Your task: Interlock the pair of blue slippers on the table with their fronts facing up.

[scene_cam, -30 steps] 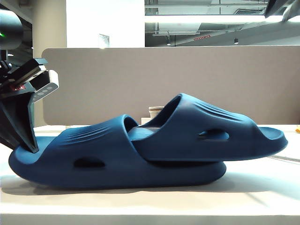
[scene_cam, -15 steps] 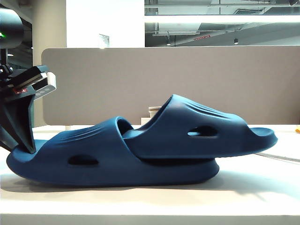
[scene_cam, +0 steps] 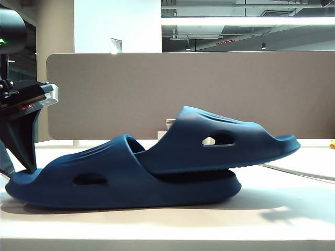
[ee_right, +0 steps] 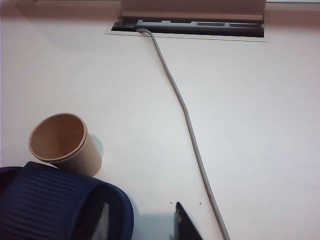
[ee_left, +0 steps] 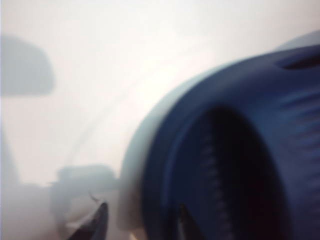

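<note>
The pair of blue slippers lies interlocked on the white table (scene_cam: 272, 209). The lower slipper (scene_cam: 104, 178) rests on its sole. The upper slipper (scene_cam: 220, 144) is pushed under the lower one's strap and slants up to the right. My left gripper (scene_cam: 29, 164) stands at the lower slipper's toe end, on the left. In the blurred left wrist view that gripper (ee_left: 142, 222) is open, with the slipper's (ee_left: 235, 160) rim between its fingers. My right gripper (ee_right: 142, 220) is open above a slipper's end (ee_right: 60, 205), one finger over the slipper, the other over the table.
A tan paper cup (ee_right: 65, 142) stands just behind the slippers and peeks out in the exterior view (scene_cam: 167, 123). A grey cable (ee_right: 187, 120) runs from a slot (ee_right: 190, 25) across the table. A grey-brown divider panel (scene_cam: 209, 83) closes the back.
The left gripper has opened and its wrist has levelled. The interlocked slippers have shifted left, and the upper one's toe has tipped higher. The right arm has left the exterior view's top corner.
</note>
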Controlling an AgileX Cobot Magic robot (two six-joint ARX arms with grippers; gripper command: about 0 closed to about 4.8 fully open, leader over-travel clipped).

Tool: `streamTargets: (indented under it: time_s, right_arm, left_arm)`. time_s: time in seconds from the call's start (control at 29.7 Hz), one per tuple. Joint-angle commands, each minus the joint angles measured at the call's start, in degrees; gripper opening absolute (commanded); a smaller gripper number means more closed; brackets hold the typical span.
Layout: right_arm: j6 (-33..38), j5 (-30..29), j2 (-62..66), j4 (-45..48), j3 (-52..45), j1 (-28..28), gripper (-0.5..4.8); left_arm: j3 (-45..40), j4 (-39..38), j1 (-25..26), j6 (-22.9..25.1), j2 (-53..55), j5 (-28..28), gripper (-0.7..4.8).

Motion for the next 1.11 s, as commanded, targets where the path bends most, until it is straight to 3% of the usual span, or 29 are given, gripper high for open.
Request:
streamTargets:
  time_s: [0.03, 0.37, 0.47, 0.77, 1.11]
  right_arm:
    - [0.1, -0.2, -0.3, 0.5, 0.2, 0.0, 1.66]
    - [-0.3, 0.7, -3.5, 1.5, 0.2, 0.0, 1.65]
    - [-0.6, 1.0, -5.9, 2.0, 0.2, 0.0, 1.38]
    - [-1.0, 3.1, -14.0, 0.2, 0.1, 0.0, 1.38]
    - [-1.8, 3.1, -23.2, -1.6, -1.8, 0.0, 1.38]
  left_arm:
    - [0.8, 0.4, 0.3, -0.9, -0.2, -1.9, 1.87]
    - [9.9, -2.1, 1.7, -1.5, -3.8, -2.3, 1.87]
    - [12.1, -2.0, 1.7, -2.4, -7.6, -2.3, 1.87]
    - [13.3, 0.9, 1.7, -6.2, -26.8, -2.2, 1.84]
    - [13.3, 2.2, 1.7, -5.2, -45.6, -3.9, 1.78]
